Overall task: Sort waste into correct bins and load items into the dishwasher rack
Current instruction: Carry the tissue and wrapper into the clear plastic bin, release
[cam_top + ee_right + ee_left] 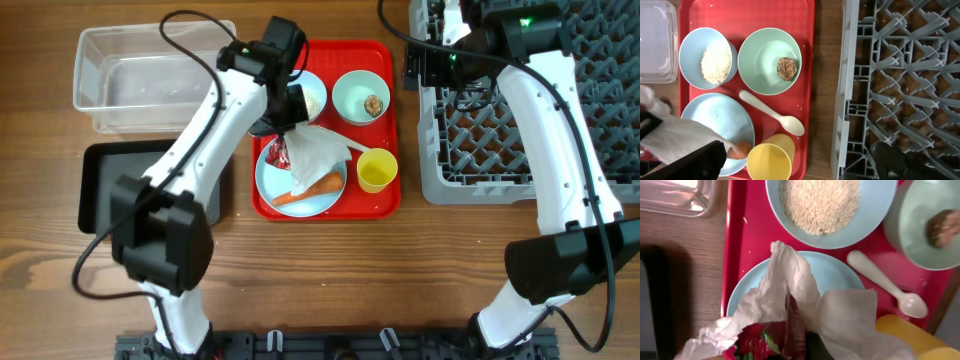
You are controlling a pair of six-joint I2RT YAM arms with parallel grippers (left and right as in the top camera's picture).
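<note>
Crumpled white tissue (790,292) hanging from the left gripper above the light-blue plate (832,272), folds bunched up close under the left wrist camera. Tucked against its lower edge, the snack wrapper (757,340), red with green print, lettering too blurred to read. Below both, on the plate, the orange carrot (312,188). Plate and carrot on the red tray (385,205), along with the whitish-blue bowl (875,210) of rice (820,202), the mint bowl (760,67) with the brown lump (786,68) inside, a pale spoon (772,114) flat between bowls and plate, and the yellow cup (769,160) upright just beside the plate.

Left gripper (287,108) above the plate's far edge, by the rice bowl, tips lost in the tissue folds; clamped shut on the tissue. Right gripper (797,152) spread wide, nothing between its fingers (695,160), hanging over the left rim of the grey rack (470,150).

Left of the red tray, clear tub (150,80) and, nearer the arm bases, black tray (100,190), both on the wooden table (330,280).
</note>
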